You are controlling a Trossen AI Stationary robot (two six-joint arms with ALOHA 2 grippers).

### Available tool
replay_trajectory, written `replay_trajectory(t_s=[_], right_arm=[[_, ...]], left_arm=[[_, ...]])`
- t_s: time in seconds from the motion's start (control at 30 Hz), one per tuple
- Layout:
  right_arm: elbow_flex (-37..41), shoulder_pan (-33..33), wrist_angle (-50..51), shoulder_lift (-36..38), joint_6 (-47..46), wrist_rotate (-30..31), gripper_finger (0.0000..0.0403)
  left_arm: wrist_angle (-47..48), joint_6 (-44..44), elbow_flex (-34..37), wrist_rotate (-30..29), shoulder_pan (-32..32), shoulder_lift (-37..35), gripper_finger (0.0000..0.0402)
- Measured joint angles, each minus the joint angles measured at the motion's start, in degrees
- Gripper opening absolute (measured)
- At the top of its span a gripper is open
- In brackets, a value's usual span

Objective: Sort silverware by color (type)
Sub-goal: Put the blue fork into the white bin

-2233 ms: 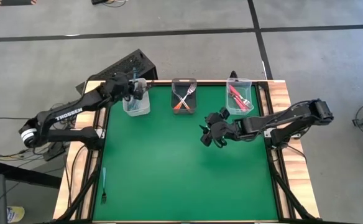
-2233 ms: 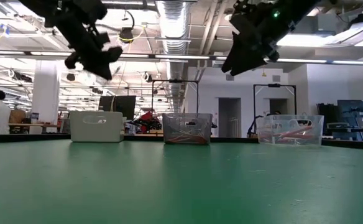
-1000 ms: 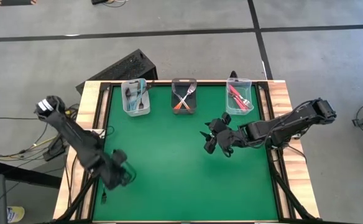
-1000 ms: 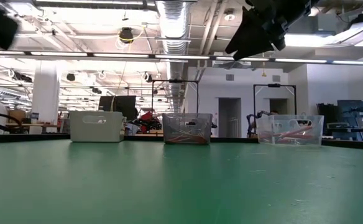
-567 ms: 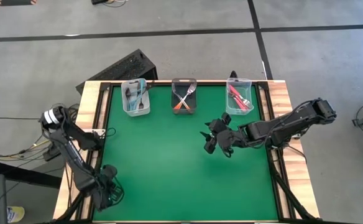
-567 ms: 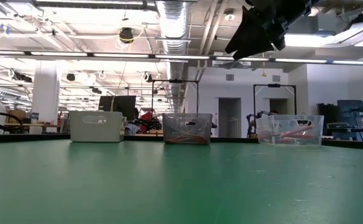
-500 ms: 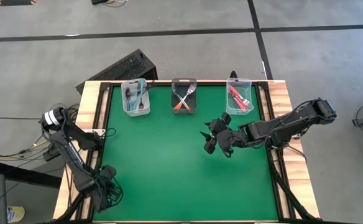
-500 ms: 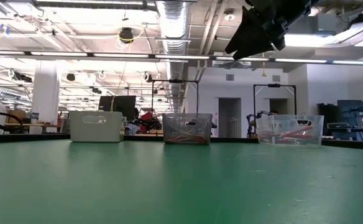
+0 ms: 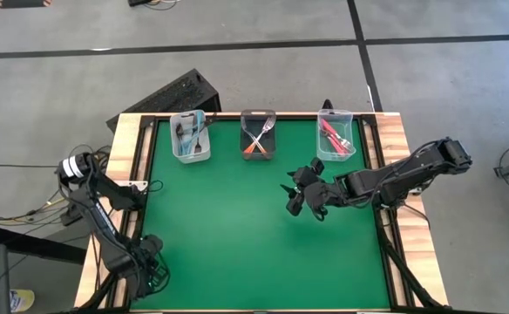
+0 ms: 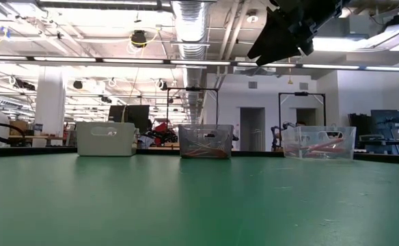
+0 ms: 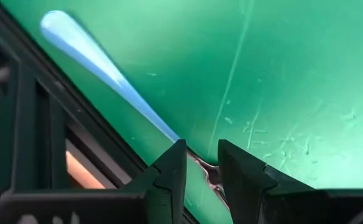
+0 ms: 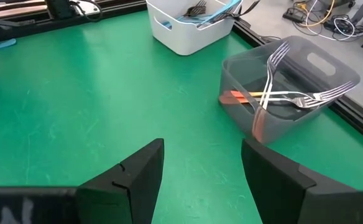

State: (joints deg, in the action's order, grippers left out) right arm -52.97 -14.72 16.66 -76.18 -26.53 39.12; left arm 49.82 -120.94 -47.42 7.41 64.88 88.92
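A light blue-handled fork (image 11: 101, 65) lies flat on the green mat, along its left border near the near-left corner. My left gripper (image 11: 200, 155) (image 9: 150, 269) is low over it, open by a narrow gap. One finger stands on each side of the fork's thin metal neck (image 11: 207, 173). The gripper hides the tines. My right gripper (image 12: 203, 168) (image 9: 302, 197) is open and holds nothing, hovering over the mat's right half, short of the bins. The other forks lie sorted in three bins at the far edge.
A white bin (image 9: 190, 137) holds blue forks, a middle bin (image 9: 258, 133) (image 12: 287, 93) holds orange ones, and a clear bin (image 9: 335, 133) holds pink-red ones. The dark raised frame (image 11: 38, 124) runs right beside the blue fork. The green mat (image 9: 237, 227) lies bare between the arms.
My left gripper has swung from over the white bin toward the near-left corner. It has dropped down over the blue fork.
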Motion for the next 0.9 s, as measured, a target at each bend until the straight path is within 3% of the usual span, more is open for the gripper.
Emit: replay_trajectory(t_s=[0.4, 0.77, 0.9], right_arm=[[0.0, -1.89, 0.04, 0.0, -0.19, -0.01, 0.0239], [0.0, -3.28, 0.83, 0.0, -0.47, -0.03, 0.0239], [0.0, -3.72, 0.79, 0.0, -0.47, -0.03, 0.0239]], left_arm=[[-0.15, 3.17, 0.66, 1.57, -0.7, 0.2, 0.0078], [-1.42, 16.45, 0.59, 0.97, -0.15, 2.67, 0.0025], [-5.4, 22.18, 0.04, -2.8, -1.0, 2.7, 0.0017]])
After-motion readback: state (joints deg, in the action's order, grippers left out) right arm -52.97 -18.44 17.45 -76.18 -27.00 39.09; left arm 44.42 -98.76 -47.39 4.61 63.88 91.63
